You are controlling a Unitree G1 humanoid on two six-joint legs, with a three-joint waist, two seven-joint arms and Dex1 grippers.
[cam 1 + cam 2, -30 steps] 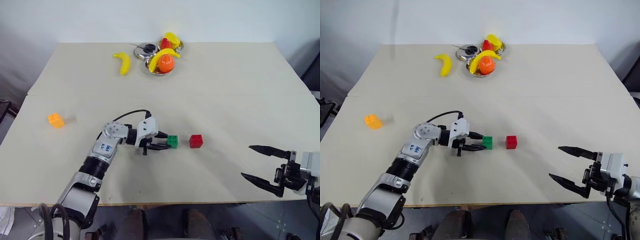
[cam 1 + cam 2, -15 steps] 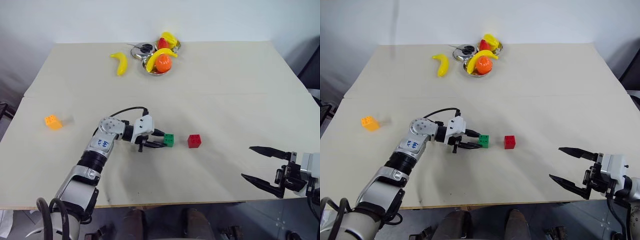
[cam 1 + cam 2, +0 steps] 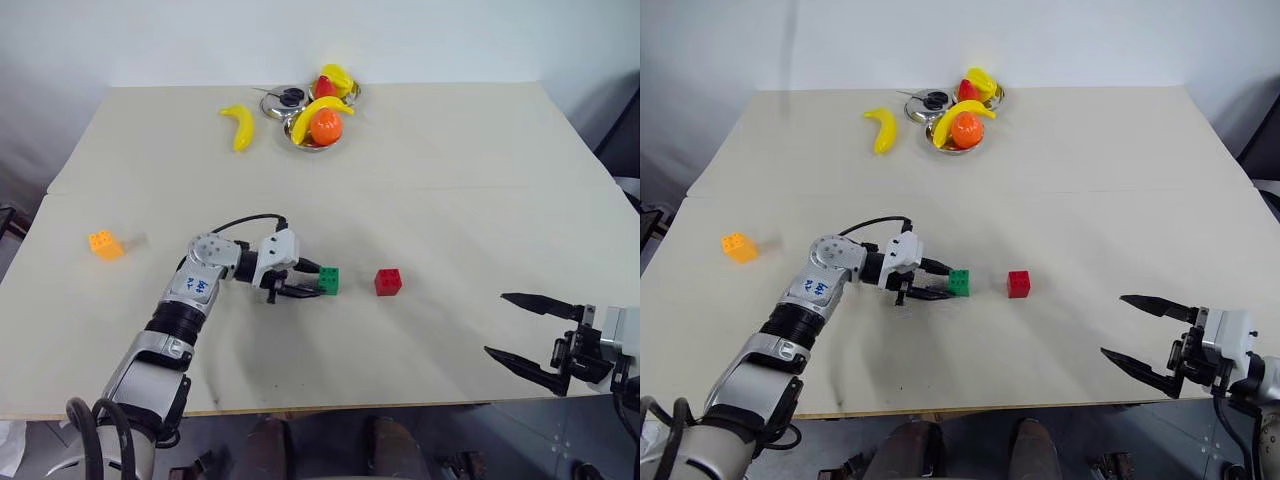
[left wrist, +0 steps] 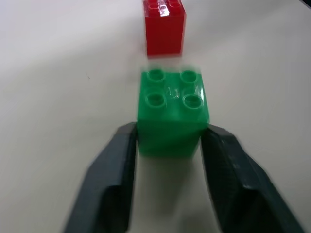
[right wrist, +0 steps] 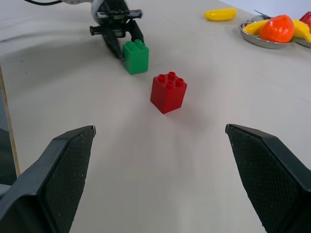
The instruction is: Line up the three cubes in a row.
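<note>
Left eye view: a pale beige matte worktop stands against a white wall. The left end effector has its fingers slightly apart around the small green studded plastic cube; the right end effector gapes wide, empty.

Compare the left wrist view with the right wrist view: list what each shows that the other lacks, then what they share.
Left wrist view alone: the studs on the green cube's top from close up, and the insides of the left gripper's fingers flanking it. Right wrist view alone: a banana, a metal bowl of fruit, and the right gripper, open. Both: the green cube at the left gripper, the red cube beyond, and the table.
</note>
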